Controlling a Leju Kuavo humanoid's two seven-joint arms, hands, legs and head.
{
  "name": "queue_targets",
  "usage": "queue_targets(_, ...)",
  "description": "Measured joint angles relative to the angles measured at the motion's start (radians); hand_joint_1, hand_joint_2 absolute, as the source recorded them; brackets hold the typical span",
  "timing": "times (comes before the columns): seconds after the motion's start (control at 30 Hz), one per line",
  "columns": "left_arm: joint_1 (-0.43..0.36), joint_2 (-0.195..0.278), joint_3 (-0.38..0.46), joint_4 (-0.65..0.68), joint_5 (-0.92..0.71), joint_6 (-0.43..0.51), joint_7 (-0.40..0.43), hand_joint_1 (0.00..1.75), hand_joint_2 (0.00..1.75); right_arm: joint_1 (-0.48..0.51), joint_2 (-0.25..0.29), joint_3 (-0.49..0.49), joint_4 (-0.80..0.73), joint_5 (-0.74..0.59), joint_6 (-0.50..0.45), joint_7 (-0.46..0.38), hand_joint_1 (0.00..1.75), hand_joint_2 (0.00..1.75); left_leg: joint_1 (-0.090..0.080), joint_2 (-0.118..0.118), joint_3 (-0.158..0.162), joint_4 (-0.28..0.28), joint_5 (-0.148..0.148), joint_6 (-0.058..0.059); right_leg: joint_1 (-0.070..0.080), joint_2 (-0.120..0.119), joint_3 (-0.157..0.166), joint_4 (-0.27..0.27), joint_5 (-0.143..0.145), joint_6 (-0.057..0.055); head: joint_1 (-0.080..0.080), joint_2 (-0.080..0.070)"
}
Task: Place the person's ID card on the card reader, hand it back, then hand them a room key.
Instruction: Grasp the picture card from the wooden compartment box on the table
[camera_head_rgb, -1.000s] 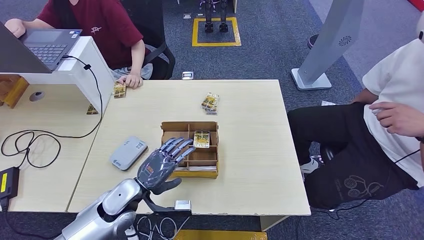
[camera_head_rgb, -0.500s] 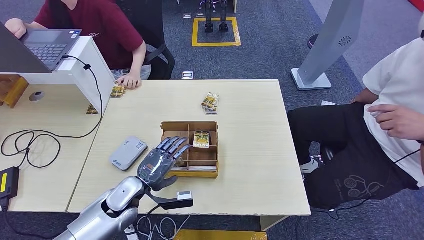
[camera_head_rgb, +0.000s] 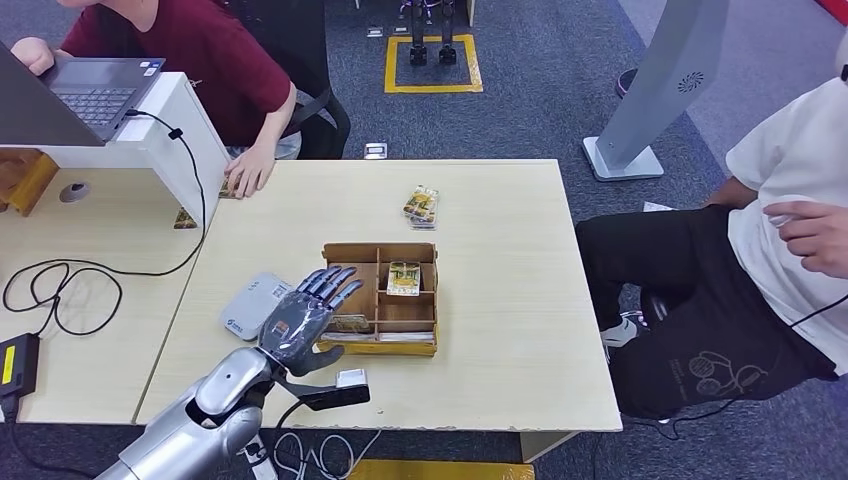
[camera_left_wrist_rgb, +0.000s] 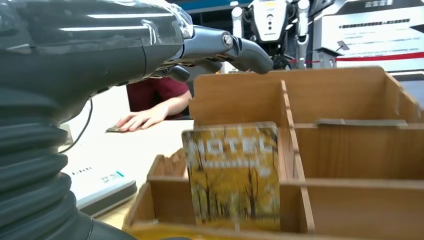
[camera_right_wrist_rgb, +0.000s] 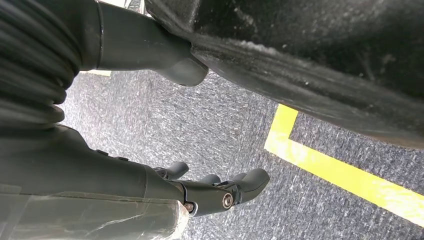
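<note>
My left hand (camera_head_rgb: 305, 318) hovers with fingers spread and nothing in it over the near-left corner of a divided cardboard box (camera_head_rgb: 428, 300). A yellow hotel key card (camera_head_rgb: 403, 278) lies in a far compartment, and another key card (camera_left_wrist_rgb: 232, 175) stands in the near one, right before my left hand (camera_left_wrist_rgb: 100, 45). The grey card reader (camera_head_rgb: 250, 308) lies on the table just left of the hand. At the far-left table corner a person in red rests a hand (camera_head_rgb: 247, 170) on a small card (camera_head_rgb: 228, 187). My right hand (camera_right_wrist_rgb: 220, 192) hangs above the carpet and holds nothing.
A small stack of cards (camera_head_rgb: 421, 205) lies beyond the box. A white stand with a laptop (camera_head_rgb: 95, 95) and a black cable (camera_head_rgb: 60, 290) take up the left side. A person in white (camera_head_rgb: 790, 200) sits at the right. The box's wooden walls (camera_left_wrist_rgb: 325, 100) rise ahead of the left hand.
My left hand has shifted a little to the left, still over the box's near-left corner. The person in red has slid a hand onto the card at the corner.
</note>
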Motion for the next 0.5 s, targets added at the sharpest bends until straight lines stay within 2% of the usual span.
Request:
queue_targets(0.3, 0.005, 0.047, 0.014, -0.081, 0.043, -0.017, -0.019, 0.0, 1.75, 0.0, 0.0, 0.02, 0.0, -0.022, -0.001, -0.001, 0.0, 1.75, 0.0, 0.0, 0.0, 0.0, 0.0, 0.0, 0.0, 0.0, 0.0, 0.0, 0.0, 0.0, 0.0, 0.0)
queue_targets(0.5, 0.006, 0.051, 0.014, -0.087, 0.049, -0.02, -0.023, 0.0, 1.75, 0.0, 0.0, 0.022, 0.0, -0.025, -0.001, -0.001, 0.0, 1.75, 0.0, 0.0, 0.0, 0.0, 0.0, 0.0, 0.0, 0.0, 0.0, 0.0, 0.0, 0.0, 0.0, 0.0)
